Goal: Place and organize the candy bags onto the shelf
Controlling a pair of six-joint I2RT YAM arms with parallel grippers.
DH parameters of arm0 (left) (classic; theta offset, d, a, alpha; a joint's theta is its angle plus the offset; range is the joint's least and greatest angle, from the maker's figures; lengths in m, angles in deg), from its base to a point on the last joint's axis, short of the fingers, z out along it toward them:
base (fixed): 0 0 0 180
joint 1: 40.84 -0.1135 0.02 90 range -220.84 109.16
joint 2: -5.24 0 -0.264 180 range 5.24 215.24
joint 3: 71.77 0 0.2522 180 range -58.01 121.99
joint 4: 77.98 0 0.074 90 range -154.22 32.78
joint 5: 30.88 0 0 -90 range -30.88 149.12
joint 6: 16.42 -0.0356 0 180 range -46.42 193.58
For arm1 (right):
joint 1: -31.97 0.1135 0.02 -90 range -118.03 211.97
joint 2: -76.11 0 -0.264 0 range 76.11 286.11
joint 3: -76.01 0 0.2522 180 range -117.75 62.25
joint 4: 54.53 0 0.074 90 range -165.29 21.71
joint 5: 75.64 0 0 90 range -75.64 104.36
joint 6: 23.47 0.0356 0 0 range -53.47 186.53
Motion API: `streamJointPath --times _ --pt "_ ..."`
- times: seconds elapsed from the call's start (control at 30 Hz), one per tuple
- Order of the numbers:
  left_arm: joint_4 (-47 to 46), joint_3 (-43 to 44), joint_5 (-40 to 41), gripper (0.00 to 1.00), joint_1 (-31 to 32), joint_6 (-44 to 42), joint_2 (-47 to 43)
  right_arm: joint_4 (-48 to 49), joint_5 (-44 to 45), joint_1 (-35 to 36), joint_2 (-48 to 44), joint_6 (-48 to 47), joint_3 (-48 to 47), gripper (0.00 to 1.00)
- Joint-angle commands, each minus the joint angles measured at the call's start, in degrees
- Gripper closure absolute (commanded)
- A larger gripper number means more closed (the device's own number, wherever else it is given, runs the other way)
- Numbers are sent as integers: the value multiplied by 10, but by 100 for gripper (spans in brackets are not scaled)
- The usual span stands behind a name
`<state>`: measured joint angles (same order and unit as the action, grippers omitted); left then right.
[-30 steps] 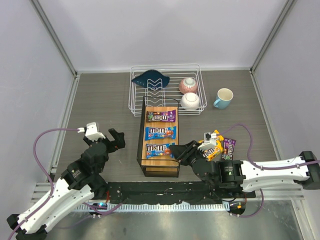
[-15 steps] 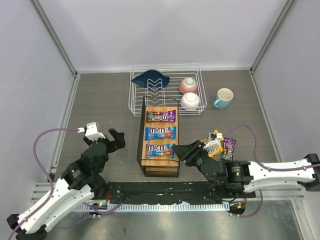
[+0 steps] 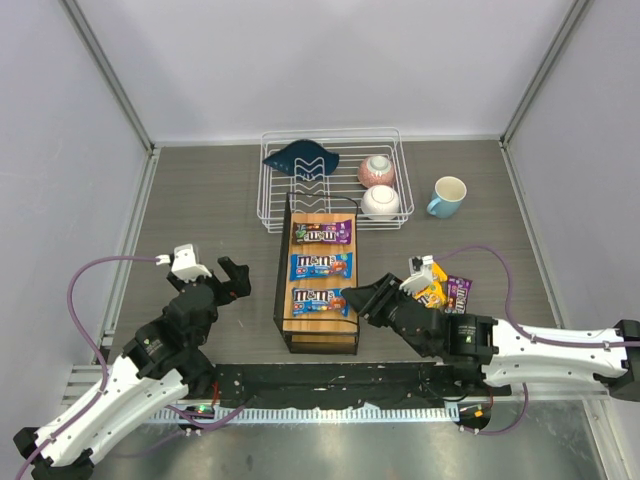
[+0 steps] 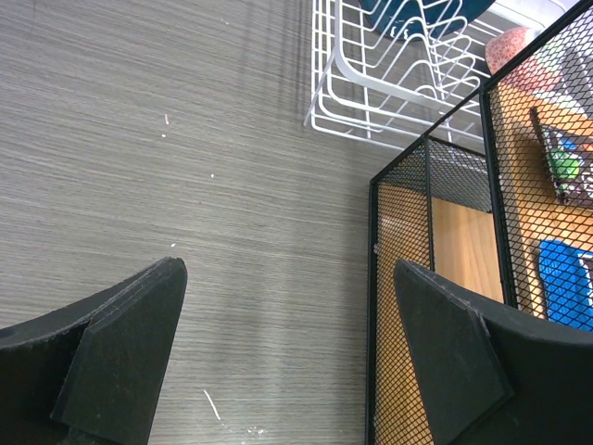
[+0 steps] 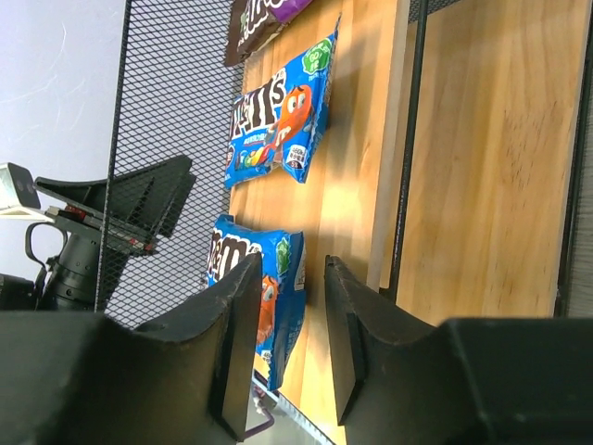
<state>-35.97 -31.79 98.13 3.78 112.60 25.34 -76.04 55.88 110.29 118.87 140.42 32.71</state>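
The shelf (image 3: 284, 290), a black mesh frame with a wooden top, holds three candy bags in a row: a purple one (image 3: 322, 233) at the far end, a blue one (image 3: 320, 265) in the middle and a blue one (image 3: 316, 299) nearest. My right gripper (image 3: 362, 298) hovers at the shelf's right edge, open, with nothing between its fingers. In the right wrist view the near blue bag (image 5: 283, 278) lies flat beside the left finger (image 5: 236, 343). A yellow bag (image 3: 433, 287) and a purple bag (image 3: 459, 294) lie on the table to the right. My left gripper (image 3: 215, 274) stands open left of the shelf.
A white wire dish rack (image 3: 275, 205) behind the shelf carries a dark blue dish (image 3: 300, 157) and two bowls (image 3: 376, 170). A light blue mug (image 3: 447, 196) stands to its right. In the left wrist view the shelf's mesh side (image 4: 435, 278) is close on the right.
My right gripper's jaws have widened and the gripper has barely moved, staying by the near blue bag on the shelf. The left arm has not moved.
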Motion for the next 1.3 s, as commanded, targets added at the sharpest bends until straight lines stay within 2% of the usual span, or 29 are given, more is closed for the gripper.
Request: streamJointPath --times 0.0,0.57,0.67,0.83,1.27 --pt "0 8 10 0 3 5 1 13 -31 -15 -10 0 9 63" --pt "-1 6 12 0 2 4 3 70 -73 -39 -25 -14 38 81" --pt "0 6 12 0 3 4 2 75 -71 -39 -27 -13 41 90" --pt "0 6 13 0 3 4 2 75 -54 -40 -40 -16 48 98" --pt "-3 3 14 0 3 4 3 95 -32 -42 -26 -24 31 99"
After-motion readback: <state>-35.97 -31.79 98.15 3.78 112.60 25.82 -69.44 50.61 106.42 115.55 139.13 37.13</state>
